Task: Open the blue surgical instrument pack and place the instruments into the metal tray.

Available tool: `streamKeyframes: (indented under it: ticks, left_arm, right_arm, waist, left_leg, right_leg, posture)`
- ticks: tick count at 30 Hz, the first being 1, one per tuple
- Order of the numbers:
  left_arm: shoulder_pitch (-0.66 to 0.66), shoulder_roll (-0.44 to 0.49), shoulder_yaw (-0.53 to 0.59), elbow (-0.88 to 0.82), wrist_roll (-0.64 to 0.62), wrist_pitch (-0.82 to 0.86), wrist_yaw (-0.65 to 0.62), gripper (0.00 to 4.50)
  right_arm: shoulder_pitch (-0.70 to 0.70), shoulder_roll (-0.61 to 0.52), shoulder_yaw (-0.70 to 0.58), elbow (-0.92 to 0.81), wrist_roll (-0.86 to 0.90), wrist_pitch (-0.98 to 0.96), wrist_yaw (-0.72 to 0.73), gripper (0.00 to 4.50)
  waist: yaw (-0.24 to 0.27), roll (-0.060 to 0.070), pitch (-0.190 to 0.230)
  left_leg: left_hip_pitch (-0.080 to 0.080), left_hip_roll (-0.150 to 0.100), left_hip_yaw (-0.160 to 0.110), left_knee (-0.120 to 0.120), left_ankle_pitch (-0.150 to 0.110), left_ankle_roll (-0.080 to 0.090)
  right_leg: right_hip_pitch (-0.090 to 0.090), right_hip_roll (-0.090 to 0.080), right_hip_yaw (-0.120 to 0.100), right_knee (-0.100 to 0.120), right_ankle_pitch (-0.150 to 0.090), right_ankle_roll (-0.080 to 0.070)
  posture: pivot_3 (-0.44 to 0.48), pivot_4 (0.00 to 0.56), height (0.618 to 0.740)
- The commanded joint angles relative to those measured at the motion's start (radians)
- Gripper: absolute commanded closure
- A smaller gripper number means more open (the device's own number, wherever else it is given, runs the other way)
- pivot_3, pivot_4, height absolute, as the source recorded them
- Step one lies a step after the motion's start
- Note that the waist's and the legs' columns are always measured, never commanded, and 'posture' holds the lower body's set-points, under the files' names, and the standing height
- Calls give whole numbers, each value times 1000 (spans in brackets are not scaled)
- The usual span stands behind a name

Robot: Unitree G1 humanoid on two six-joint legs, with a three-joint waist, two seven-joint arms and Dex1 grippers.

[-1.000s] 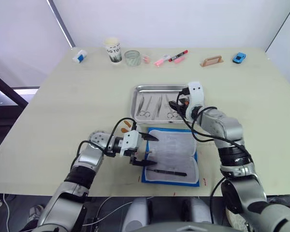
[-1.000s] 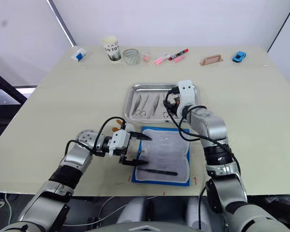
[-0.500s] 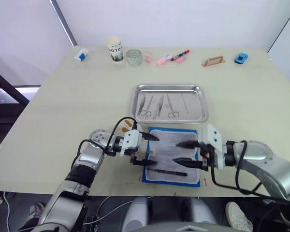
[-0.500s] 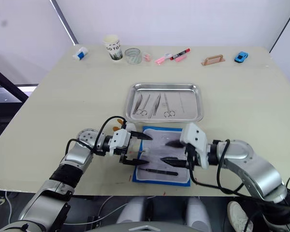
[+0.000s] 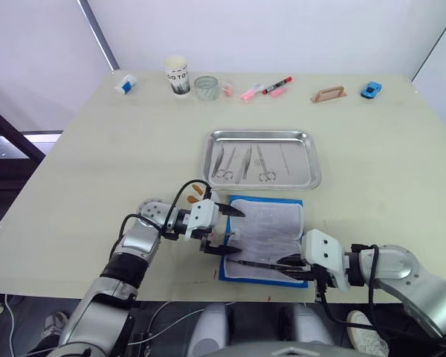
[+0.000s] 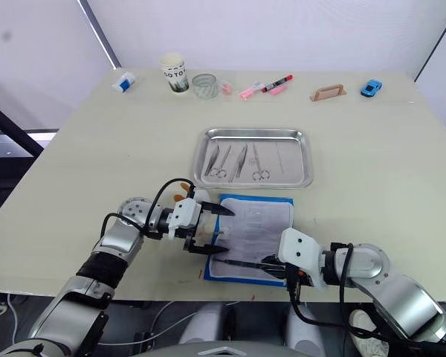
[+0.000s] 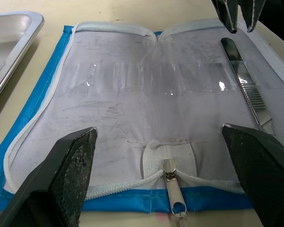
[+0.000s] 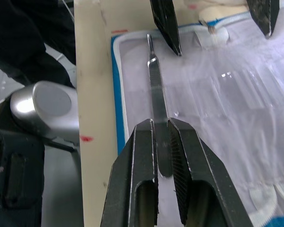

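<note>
The blue surgical instrument pack (image 5: 264, 223) lies open near the table's front edge, pale lining up. One slim steel instrument (image 5: 254, 263) lies along the lining's near edge. My right gripper (image 5: 285, 263) is at that instrument's right end, and in the right wrist view the fingers (image 8: 143, 156) are nearly shut above the handle (image 8: 157, 94). My left gripper (image 5: 233, 233) stands open at the pack's left edge, straddling the zip pull (image 7: 173, 189) without touching anything. The metal tray (image 5: 262, 134) sits just beyond the pack, with several instruments (image 5: 241, 162) lying in it.
Along the far edge stand a paper cup (image 5: 176, 76), a glass jar (image 5: 204, 88), pink and red markers (image 5: 264, 88), a tan holder (image 5: 328, 94), a blue toy car (image 5: 369, 90) and a small white-blue item (image 5: 124, 85).
My right gripper came back from the tray to the pack's near edge, dropped low and closed from partly open above the last instrument. The left gripper stayed put.
</note>
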Motion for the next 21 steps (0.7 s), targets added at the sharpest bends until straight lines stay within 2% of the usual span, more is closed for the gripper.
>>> streamKeyframes:
  ticks: [1,4,5,6,8,21]
  left_arm:
    - [29,14,-39,66,50,35,-6,0]
    - [29,17,-38,64,50,35,-7,0]
    - [29,18,-37,63,49,36,-7,0]
    - [30,18,-37,62,49,37,-7,0]
    - [32,20,-36,59,49,37,-8,0]
    - [29,24,-34,59,48,38,-10,0]
  right_arm:
    - [-10,-1,19,-22,-13,-6,1,4008]
    - [-7,6,25,-14,-6,2,2,4008]
    - [-6,-1,31,-10,-13,-3,7,3773]
    - [-4,-7,35,-6,-22,-10,8,3773]
    - [0,-10,41,2,-49,-36,-2,3188]
    - [2,15,48,37,-88,-65,-12,3188]
  waist:
    - [0,-1,1]
    - [0,-1,1]
    - [0,-1,1]
    - [0,-2,1]
    - [0,-2,1]
    - [0,-2,1]
  left_leg:
    - [0,0,0,0,0,0]
    - [0,0,0,0,0,0]
    - [0,0,0,0,0,0]
    - [0,0,0,0,0,0]
    - [0,0,0,0,0,0]
    - [0,0,0,0,0,0]
  right_leg:
    - [0,0,0,0,0,0]
    - [0,0,0,0,0,0]
    - [0,0,0,0,0,0]
    - [0,0,0,0,0,0]
    - [0,0,0,0,0,0]
    - [0,0,0,0,0,0]
  posture:
    - [0,150,740]
    - [0,150,740]
    - [0,150,740]
    - [0,150,740]
    - [0,150,740]
    - [0,150,740]
